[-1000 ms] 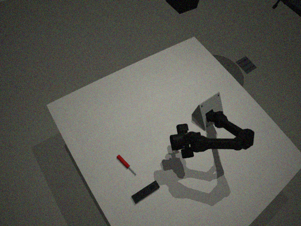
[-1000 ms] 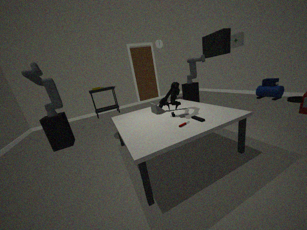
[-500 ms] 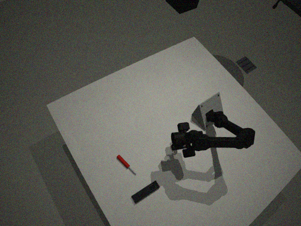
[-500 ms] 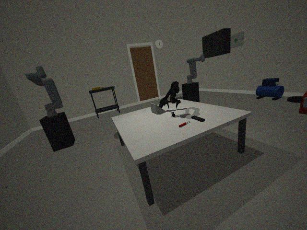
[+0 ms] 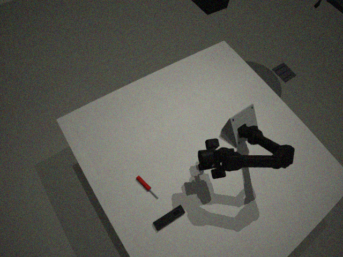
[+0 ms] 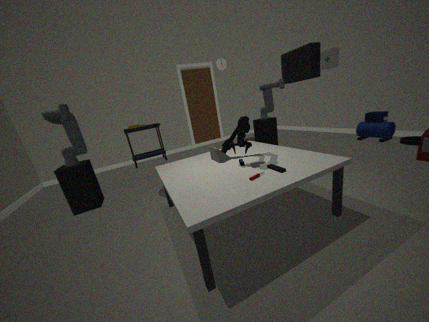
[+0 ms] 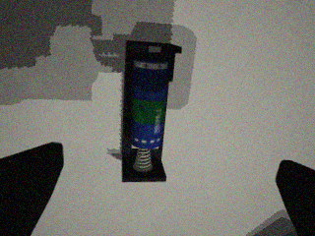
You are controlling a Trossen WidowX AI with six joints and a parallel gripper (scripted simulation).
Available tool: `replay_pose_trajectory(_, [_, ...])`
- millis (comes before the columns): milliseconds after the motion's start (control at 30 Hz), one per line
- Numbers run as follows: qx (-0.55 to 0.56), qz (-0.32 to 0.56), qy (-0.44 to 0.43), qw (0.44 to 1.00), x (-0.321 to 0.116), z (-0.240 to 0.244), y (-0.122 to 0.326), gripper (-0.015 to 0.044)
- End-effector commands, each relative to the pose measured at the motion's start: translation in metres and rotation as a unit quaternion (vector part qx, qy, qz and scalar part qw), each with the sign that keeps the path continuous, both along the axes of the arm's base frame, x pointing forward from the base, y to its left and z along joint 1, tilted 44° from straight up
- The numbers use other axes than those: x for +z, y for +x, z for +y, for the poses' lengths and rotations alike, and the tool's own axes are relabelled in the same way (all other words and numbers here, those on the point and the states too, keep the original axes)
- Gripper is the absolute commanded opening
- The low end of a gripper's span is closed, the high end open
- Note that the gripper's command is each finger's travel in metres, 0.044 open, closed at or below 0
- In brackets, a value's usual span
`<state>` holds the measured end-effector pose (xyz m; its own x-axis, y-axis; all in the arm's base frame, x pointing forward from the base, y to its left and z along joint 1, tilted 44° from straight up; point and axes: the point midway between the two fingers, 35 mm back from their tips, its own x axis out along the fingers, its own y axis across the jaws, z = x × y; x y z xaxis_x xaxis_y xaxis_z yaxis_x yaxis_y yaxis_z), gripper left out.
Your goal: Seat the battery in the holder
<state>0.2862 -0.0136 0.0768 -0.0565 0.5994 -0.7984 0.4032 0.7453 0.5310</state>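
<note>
One battery in black holder, open hand above

White table: red-handled screwdriver, black oblong block, battery holder.
</note>
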Motion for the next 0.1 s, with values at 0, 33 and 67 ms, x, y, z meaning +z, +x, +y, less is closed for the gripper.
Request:
replay_pose_trajectory(0, [0.002, 0.0, -0.001, 1.0, 0.0, -0.0006, -0.0003, 0.044])
replay_pose_trajectory(33, [0.002, 0.0, -0.001, 1.0, 0.0, -0.0006, -0.0003, 0.044])
replay_pose_trajectory(67, [0.002, 0.0, -0.001, 1.0, 0.0, -0.0006, -0.0003, 0.044])
